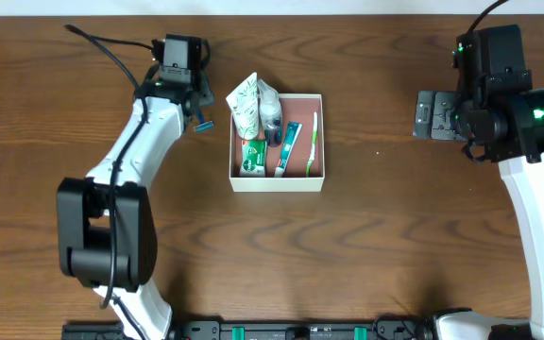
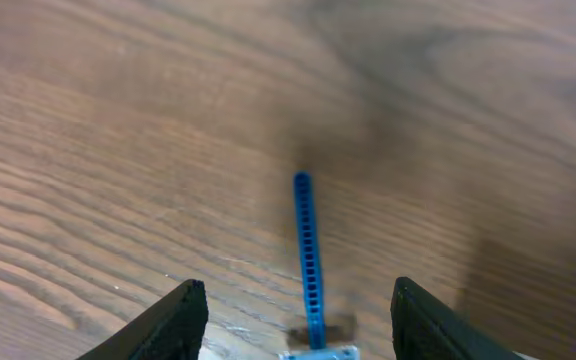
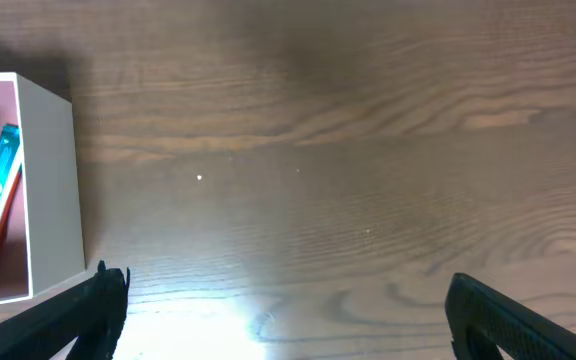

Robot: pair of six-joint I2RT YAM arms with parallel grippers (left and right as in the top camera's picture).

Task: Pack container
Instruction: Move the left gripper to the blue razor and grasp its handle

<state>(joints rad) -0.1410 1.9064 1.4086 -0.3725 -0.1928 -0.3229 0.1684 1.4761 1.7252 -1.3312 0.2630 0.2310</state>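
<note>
The container (image 1: 315,181) is a shallow white-walled box with a reddish-brown inside, at the table's middle. It holds a green-white pouch (image 1: 245,104), a dark small bottle (image 1: 272,118), toothpaste tubes (image 1: 287,146) and a green toothbrush (image 1: 314,142). A blue razor (image 1: 201,124) lies on the wood left of the box; in the left wrist view it (image 2: 308,260) lies between the open fingers of my left gripper (image 2: 298,320), which hovers over it. My right gripper (image 3: 283,310) is open and empty, right of the box, whose wall (image 3: 53,190) shows in the right wrist view.
Bare dark wooden table all round. The left arm stretches from the front left up to the razor. The right arm stands at the right edge.
</note>
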